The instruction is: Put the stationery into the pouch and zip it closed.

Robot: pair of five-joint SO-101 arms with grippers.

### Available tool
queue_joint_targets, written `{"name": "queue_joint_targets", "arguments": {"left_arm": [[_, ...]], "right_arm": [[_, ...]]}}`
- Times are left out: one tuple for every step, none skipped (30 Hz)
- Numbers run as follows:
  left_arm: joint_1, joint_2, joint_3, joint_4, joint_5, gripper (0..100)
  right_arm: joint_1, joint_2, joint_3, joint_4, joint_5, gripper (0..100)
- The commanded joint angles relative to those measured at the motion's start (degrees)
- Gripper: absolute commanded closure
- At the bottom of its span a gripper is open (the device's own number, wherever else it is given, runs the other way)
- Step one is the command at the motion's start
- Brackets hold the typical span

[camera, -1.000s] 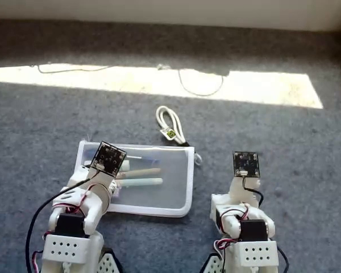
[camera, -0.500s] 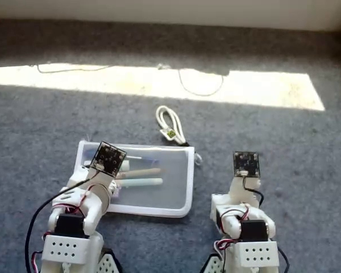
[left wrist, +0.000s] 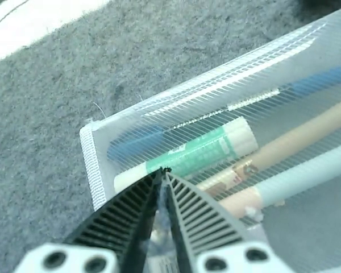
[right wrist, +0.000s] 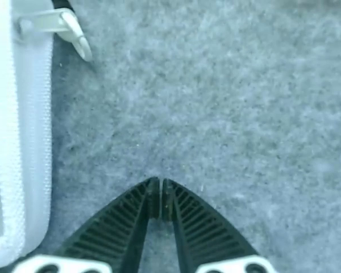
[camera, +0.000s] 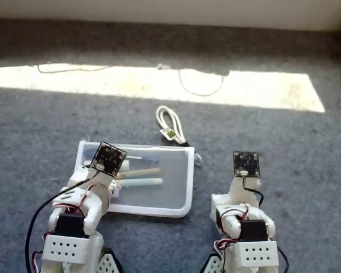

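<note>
The left gripper (left wrist: 162, 173) is sitting shut over the pouch (camera: 166, 196) holding pens (left wrist: 199, 153); the right gripper (right wrist: 159, 199) is sitting shut over the carpet (right wrist: 244, 114) beside it.

pouch (camera: 165, 190) corner hidden, under left arm (camera: 82, 207)

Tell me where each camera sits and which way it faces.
High view: fixed above the arms, looking down at the grey carpet and pouch; the left arm and right arm show.
Left wrist view: on the left arm's wrist, looking past its shut left end effector at pens inside the pouch.
Right wrist view: on the right arm's wrist, looking past its shut right end effector at carpet and the zip pull.
Shared: all three catch the pouch.
</note>
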Motion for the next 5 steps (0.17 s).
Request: {"name": "queue_joint_targets", "arguments": {"left_arm": [[-0.57,-0.13,1.71,-1.05,0.35,99],[-0.57,-0.13,1.71,-1.05,0.35,99],[-0.57,-0.13,1.71,-1.05,0.35,99],[-0.57,-0.13,1.71,-1.05,0.35,99],[-0.57,-0.13,1.71,-1.05,0.35,99]], "right_arm": [[0.57,-0.31,4.35,-1.01,-0.35,98.8],[0.57,-0.31,4.35,-1.01,-0.35,98.8],[0.57,-0.31,4.35,-1.01,-0.35,98.8],[0.57,-0.31,4.35,-1.01,-0.35,98.8],[0.57,-0.31,4.35,-1.01,-0.35,98.8]]}}
